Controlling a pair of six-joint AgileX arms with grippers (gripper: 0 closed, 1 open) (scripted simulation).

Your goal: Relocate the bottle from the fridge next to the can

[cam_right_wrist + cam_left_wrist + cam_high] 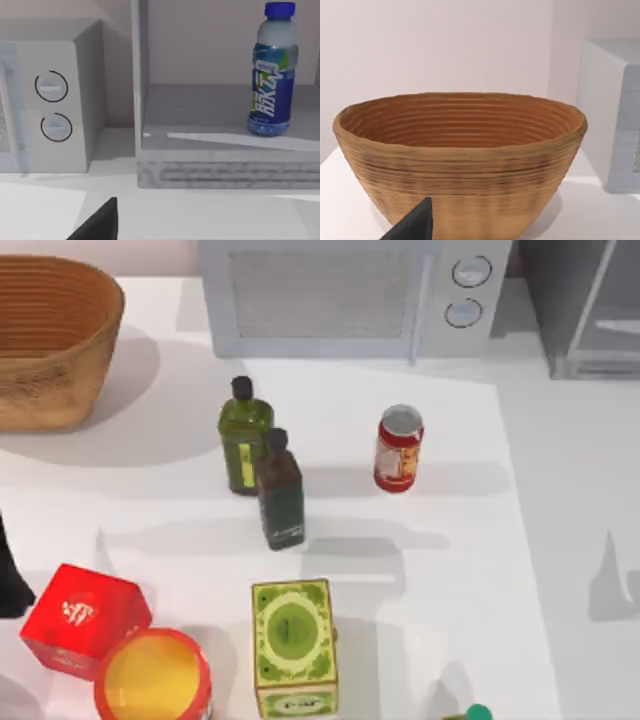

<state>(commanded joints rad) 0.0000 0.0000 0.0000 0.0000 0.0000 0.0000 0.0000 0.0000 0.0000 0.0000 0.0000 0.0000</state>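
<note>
From above, the can (399, 448), a short red cylinder with a silver top and a yellowish band, is seen upright on the white bench (470, 570). To the can's left an olive-green bottle (244, 437) with a black cap and a dark green glass bottle (279, 490) stand close together. Behind the can sits a white boxy microwave (340, 295) with two round knobs, and right of that a corner of the grey metal-framed fridge (585, 310). Far left of the can a ribbed woven basket (50, 340) is placed. In front of the can are a green printed carton (293, 645), a red box (84, 620) and a red tub with a yellow lid (152, 676). A dark piece of the left arm (10, 585) is caught at the left edge.

In the left wrist view, one dark tip of the left pincer (412, 226) is seen before the basket (460, 160), touching nothing; its spread cannot be told.

In the right wrist view, the bottle (272, 70), clear plastic with a blue screw cap and a blue, green and white label, stands upright on the grey shelf inside the fridge (140, 100), beside the microwave (55, 100). One dark tip of the right pincer (97, 222) is seen low, well short of the bottle, holding nothing; its spread cannot be told.
</note>
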